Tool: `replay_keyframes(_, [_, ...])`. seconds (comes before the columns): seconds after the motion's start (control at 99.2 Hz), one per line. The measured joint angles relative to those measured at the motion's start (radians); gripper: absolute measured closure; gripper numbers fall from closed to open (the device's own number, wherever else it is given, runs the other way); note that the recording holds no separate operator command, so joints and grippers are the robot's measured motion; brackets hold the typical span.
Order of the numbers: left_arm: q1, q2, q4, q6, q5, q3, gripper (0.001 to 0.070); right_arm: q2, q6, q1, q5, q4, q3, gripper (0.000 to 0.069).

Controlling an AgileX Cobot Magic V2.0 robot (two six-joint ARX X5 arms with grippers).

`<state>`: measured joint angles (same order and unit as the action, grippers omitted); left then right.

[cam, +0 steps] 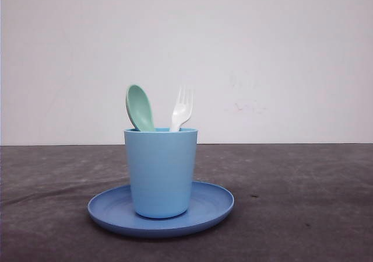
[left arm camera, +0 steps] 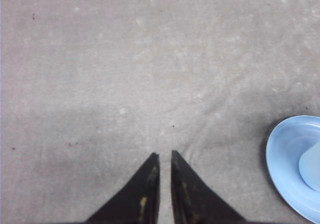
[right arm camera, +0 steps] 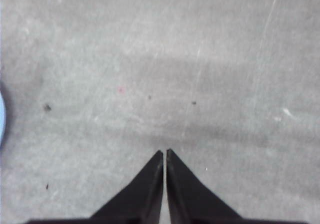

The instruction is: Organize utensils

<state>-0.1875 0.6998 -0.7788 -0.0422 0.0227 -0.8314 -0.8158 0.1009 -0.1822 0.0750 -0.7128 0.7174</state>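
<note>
Mint-green spoon (cam: 140, 107) and white fork (cam: 182, 109) stood upright in the blue cup (cam: 161, 171) at frame centre, on the plate (cam: 215, 206). Left gripper (left arm camera: 162, 156) and right gripper (right arm camera: 164, 154) were closed, holding nothing. A careless reach could topple the cup.

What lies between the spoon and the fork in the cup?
Nothing: in the front view, the spoon and fork stand apart in the cup, wall behind.
</note>
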Motion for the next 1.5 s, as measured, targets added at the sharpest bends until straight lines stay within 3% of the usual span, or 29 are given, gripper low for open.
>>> replay_keyframes(0.232, [0.000, -0.001, 0.001, 0.001, -0.003, 0.000, 0.0695, 0.000, 0.000, 0.000, 0.000, 0.068, 0.000, 0.0682])
replay_keyframes(0.403, [0.061, -0.078, 0.050, 0.014, -0.080, 0.042, 0.0695, 0.000, 0.000, 0.000, 0.000, 0.126, 0.000, 0.0682])
replay_keyframes(0.595, [0.142, -0.320, 0.232, -0.018, -0.080, 0.299, 0.0695, 0.000, 0.000, 0.000, 0.000, 0.196, 0.000, 0.0682])
replay_keyframes(0.716, [0.148, -0.473, 0.359, -0.040, -0.080, 0.491, 0.0695, 0.000, 0.000, 0.000, 0.000, 0.240, 0.000, 0.0682])
replay_keyframes(0.927, [0.148, -0.693, 0.446, -0.069, -0.076, 0.750, 0.0695, 0.000, 0.000, 0.000, 0.000, 0.313, 0.000, 0.0682])
replay_keyframes(1.159, [0.146, -0.695, 0.529, -0.073, -0.068, 0.775, 0.0697, 0.000, 0.000, 0.000, 0.000, 0.383, 0.000, 0.0682])
replay_keyframes(1.502, [0.137, -0.694, 0.539, -0.070, -0.047, 0.779, 0.0697, 0.000, 0.000, 0.000, 0.000, 0.466, 0.000, 0.0682])
